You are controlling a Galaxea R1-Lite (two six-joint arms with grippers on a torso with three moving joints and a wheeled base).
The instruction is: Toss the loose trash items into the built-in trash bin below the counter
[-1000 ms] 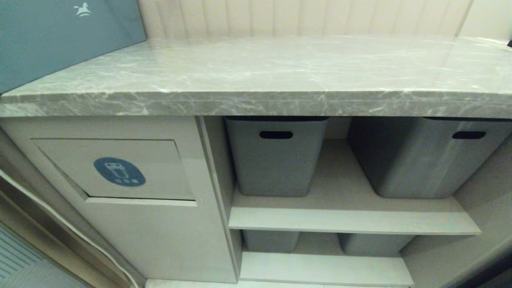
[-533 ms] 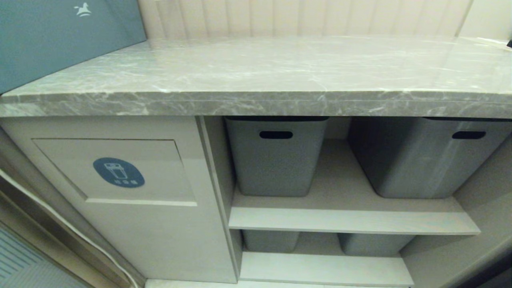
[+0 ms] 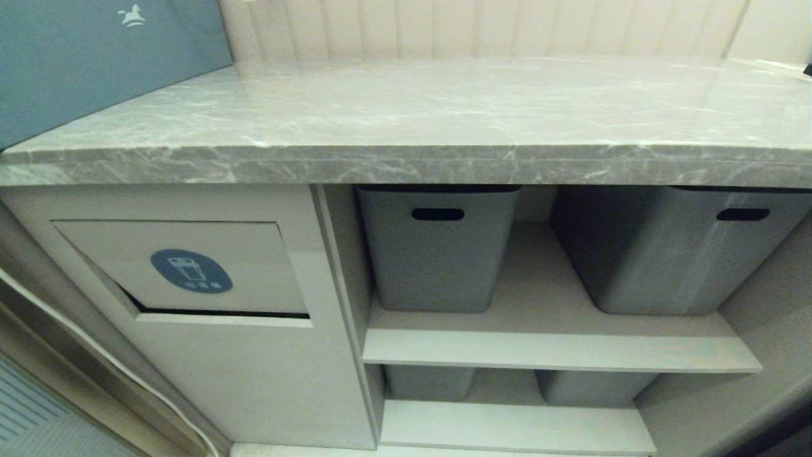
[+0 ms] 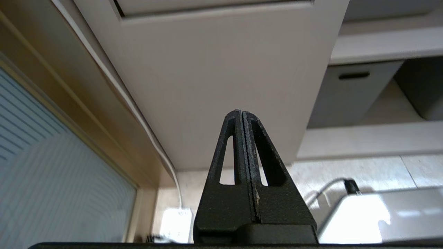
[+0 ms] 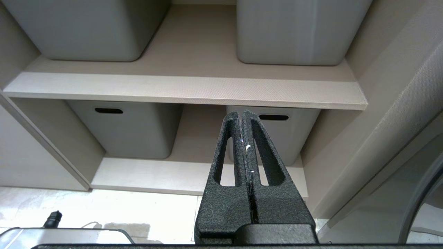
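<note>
The loose trash items are out of view; the marble counter (image 3: 406,108) shows bare. Below it on the left, the built-in trash bin's beige flap (image 3: 254,266) carries a blue oval sticker (image 3: 191,271), and a dark gap runs along the flap's lower edge. Neither arm shows in the head view. My left gripper (image 4: 241,112) is shut with nothing in it, low in front of the beige cabinet front (image 4: 214,76) under the flap. My right gripper (image 5: 242,112) is shut and empty, facing the lower shelf.
Two grey tubs (image 3: 436,247) (image 3: 672,251) stand on the upper shelf, two more (image 5: 128,129) on the lower one. A teal box (image 3: 95,57) sits on the counter's left end. A white cable (image 4: 138,117) runs down beside the cabinet. My white base (image 4: 380,218) lies below.
The bin flap has rocked: half a second ago it sat flush with its frame, now a dark gap shows along its lower edge. The rest of the head view is unchanged.
</note>
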